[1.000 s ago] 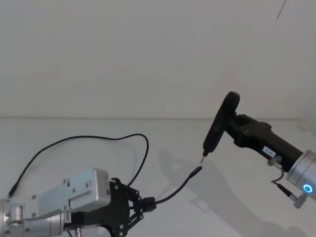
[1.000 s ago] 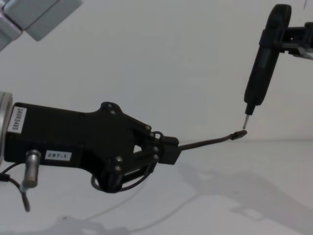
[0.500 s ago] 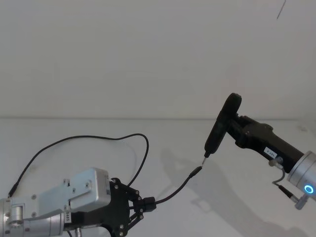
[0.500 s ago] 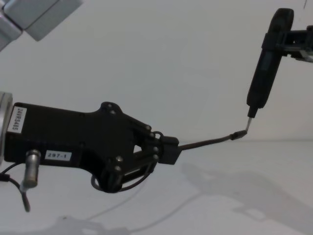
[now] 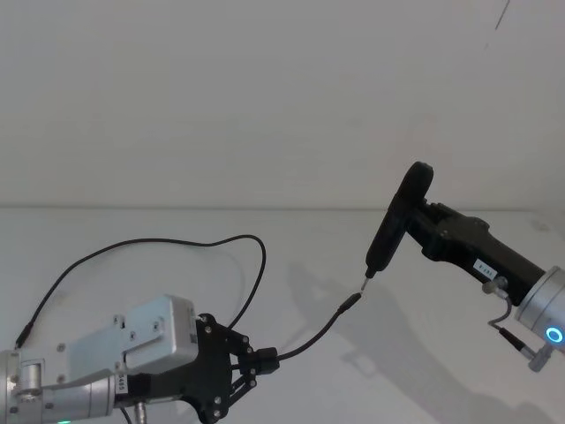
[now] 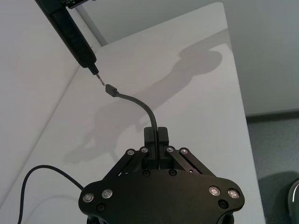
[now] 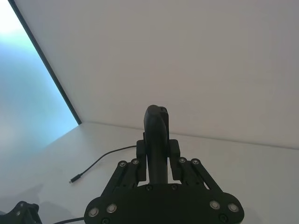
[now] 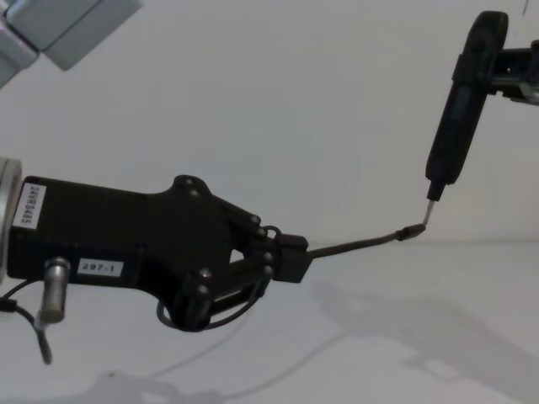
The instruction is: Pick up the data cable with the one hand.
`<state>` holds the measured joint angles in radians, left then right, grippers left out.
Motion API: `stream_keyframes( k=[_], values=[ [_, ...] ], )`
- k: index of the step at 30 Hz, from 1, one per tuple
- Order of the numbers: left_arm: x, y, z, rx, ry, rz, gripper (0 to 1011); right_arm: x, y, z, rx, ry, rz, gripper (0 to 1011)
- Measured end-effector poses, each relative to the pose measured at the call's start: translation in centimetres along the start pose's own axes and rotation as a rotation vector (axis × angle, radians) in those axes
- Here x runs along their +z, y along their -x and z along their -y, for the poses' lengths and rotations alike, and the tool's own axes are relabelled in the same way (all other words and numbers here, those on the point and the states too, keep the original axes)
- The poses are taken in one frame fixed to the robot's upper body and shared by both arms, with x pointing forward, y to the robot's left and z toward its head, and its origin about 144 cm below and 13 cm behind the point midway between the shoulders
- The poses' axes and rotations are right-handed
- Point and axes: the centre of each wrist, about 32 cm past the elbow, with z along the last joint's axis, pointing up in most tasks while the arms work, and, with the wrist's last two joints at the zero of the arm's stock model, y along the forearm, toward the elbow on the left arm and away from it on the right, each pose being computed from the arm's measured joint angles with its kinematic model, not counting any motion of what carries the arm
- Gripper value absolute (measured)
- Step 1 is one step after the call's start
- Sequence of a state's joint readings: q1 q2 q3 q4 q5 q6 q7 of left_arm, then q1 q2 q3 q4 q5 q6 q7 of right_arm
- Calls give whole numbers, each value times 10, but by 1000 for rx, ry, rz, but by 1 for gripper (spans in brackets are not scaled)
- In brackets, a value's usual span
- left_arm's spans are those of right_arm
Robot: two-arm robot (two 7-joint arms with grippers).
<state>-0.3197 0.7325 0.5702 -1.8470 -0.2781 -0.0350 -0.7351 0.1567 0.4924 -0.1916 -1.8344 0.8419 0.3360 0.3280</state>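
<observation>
The data cable (image 5: 252, 265) is pinched between the closed fingers of the left gripper (image 5: 263, 360), low at the near left, above the white table (image 5: 424, 371). From that grip a short length rises forward and rightward, ending in its small black plug (image 8: 412, 230) held in the air. Behind the left gripper, the rest of the cable loops back across the table to its far end at the left edge. Farther off on the right, the right gripper (image 7: 158, 159) is clamped on a slim black tool (image 5: 395, 221), tilted tip-down, whose thin metal tip (image 8: 429, 212) sits just above the plug, touching or nearly so. A plain pale wall (image 5: 265, 97) stands behind.
</observation>
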Motion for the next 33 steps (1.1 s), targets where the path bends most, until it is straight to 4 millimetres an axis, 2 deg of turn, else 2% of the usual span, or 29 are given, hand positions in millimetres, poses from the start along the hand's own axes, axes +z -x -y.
stream_keyframes(
  k=[33],
  values=[
    [0, 0, 0, 0, 0, 0, 40, -1, 2, 1, 0, 9, -6, 283]
  ],
)
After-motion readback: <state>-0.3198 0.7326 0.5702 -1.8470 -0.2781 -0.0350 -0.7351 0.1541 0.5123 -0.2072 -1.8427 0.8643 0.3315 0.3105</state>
